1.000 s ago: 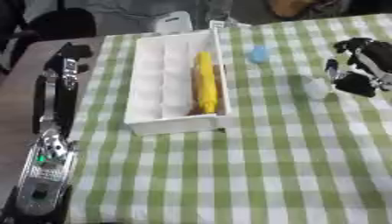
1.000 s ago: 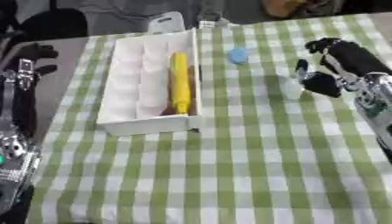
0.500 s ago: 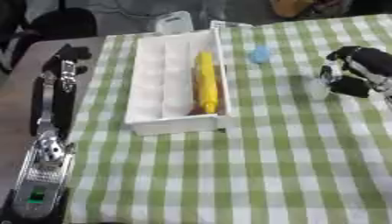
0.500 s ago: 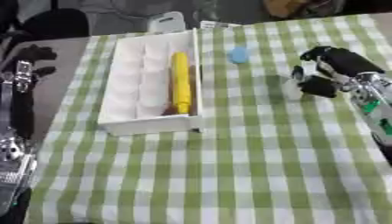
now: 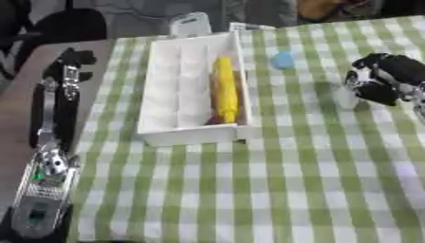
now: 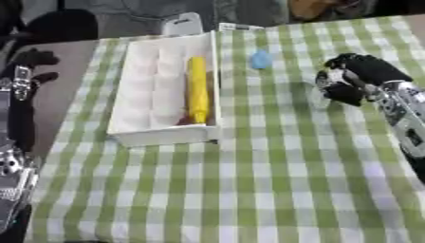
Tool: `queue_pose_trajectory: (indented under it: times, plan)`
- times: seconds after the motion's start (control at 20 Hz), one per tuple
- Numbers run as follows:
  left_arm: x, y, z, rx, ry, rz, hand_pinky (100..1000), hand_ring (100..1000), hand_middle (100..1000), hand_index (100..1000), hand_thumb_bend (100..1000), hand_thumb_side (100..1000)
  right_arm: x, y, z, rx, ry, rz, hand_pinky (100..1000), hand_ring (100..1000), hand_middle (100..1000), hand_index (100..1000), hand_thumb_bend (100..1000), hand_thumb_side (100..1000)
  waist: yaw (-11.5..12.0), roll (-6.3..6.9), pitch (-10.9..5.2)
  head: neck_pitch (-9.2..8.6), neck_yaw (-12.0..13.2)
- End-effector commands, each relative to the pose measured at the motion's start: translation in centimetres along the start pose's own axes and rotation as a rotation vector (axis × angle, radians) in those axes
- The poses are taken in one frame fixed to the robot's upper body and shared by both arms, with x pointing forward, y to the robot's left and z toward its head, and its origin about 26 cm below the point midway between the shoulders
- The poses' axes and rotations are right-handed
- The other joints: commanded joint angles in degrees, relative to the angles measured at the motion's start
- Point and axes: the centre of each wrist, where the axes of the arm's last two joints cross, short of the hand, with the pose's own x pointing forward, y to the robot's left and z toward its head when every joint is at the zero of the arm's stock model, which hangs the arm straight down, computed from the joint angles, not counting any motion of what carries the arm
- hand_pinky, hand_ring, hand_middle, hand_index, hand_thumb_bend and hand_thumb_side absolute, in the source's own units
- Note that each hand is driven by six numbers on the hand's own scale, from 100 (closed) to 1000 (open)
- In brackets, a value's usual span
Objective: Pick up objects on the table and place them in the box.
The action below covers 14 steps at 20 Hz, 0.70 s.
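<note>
I've got my right hand curled round a small pale object, right of the box, ready to lift.

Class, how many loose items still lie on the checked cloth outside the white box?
2: a small blue object right of the box, and a pale whitish item at the right hand. That hand may hide others.

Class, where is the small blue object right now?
The small blue object lies on the checked cloth just right of the white box, behind and left of the right hand.
</note>
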Motion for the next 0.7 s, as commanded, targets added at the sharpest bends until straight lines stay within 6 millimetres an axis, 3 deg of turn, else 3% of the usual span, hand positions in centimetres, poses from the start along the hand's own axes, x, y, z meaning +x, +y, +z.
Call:
queue_pose_trajectory:
  times: [0.05, 0.15, 0.7]
  plan:
    - [0.49, 0.35, -0.42, 0.0, -0.024, -0.005, 775, 1000, 660, 772, 146, 983, -0.41, -0.62, -0.03, 0.008, 0.004, 0.029, 712, 754, 847, 958, 144, 886, 0.21, -0.85, -1.19, -0.17, -0.23]
    - [0.49, 0.36, -0.42, 0.001, -0.024, -0.005, 775, 1000, 660, 772, 146, 983, -0.49, -0.51, -0.05, 0.048, 0.001, 0.039, 728, 764, 854, 970, 205, 716, 0.27, -0.88, -1.17, -0.14, -0.24]
    - [0.52, 0.38, -0.45, 0.003, -0.026, -0.004, 775, 1000, 662, 772, 146, 984, -0.23, -0.86, 0.0, 0.087, 0.002, 0.075, 731, 767, 860, 972, 238, 786, 0.4, -0.87, -0.97, -0.15, -0.33]
